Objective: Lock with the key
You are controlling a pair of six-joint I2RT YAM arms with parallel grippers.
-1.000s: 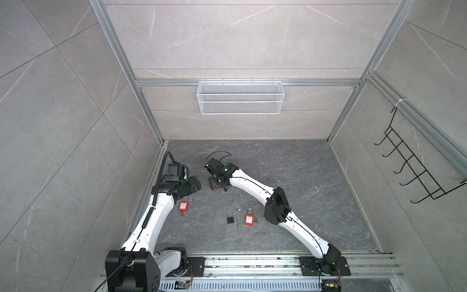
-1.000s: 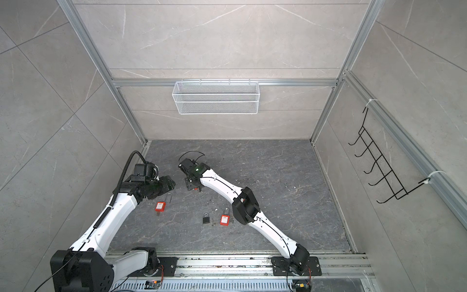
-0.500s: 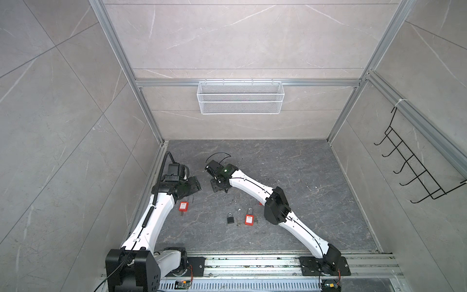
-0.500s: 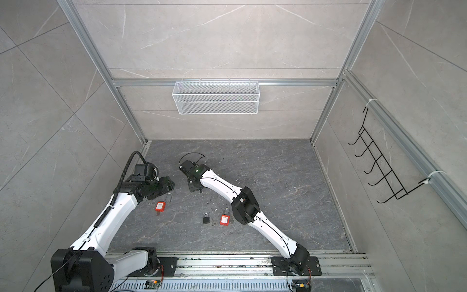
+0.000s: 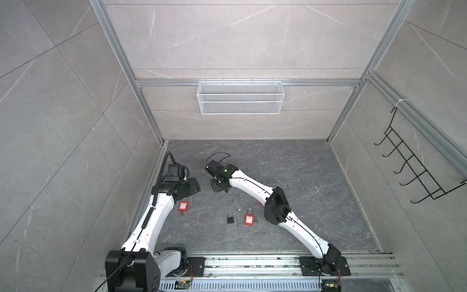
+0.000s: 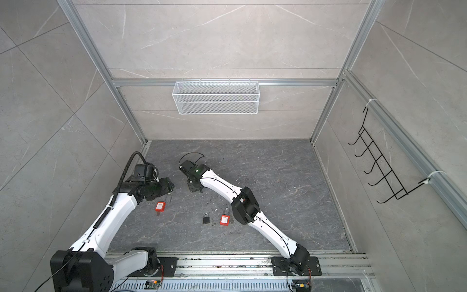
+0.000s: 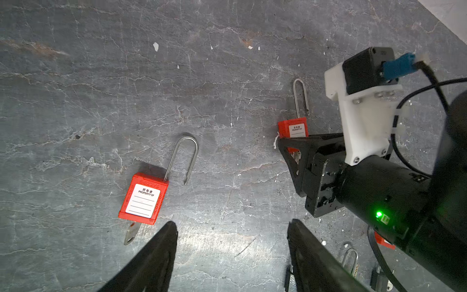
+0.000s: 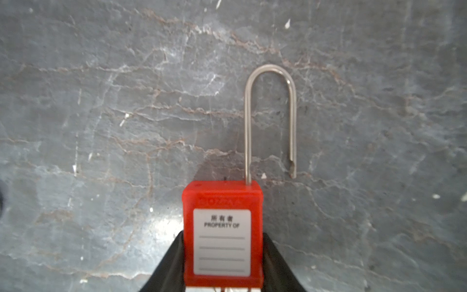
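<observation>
Red plastic sits between the two black fingers of the right gripper (image 8: 222,236), which press on both sides of the red padlock (image 8: 222,199). The lock seems to lie flat on the dark stone floor (image 5: 290,164), toward the back left. The free end of its steel shackle (image 8: 270,73) is out of the body, so this lock is open. The fingers hide its underside, so I cannot tell whether a key is in it.

The left gripper (image 7: 232,222) is spread wide and empty, near the floor's left edge. Just beside it is a second red padlock (image 7: 142,198), also open, with a key (image 7: 131,233) sticking from its bottom.

The right gripper's hold is on smooth sides, so the lock may twist or slide out when it is lifted or when the shackle is pushed home. The two arms are close together, and a reach by the left gripper could knock the right wrist.

Toward the front edge, a black padlock (image 5: 230,218) and a third red padlock (image 5: 249,219) lie near the right arm's elbow. A low sweep could shove them. The wire basket (image 5: 240,97) and the hook rack (image 5: 414,172) hang on the walls, well apart from the work.
</observation>
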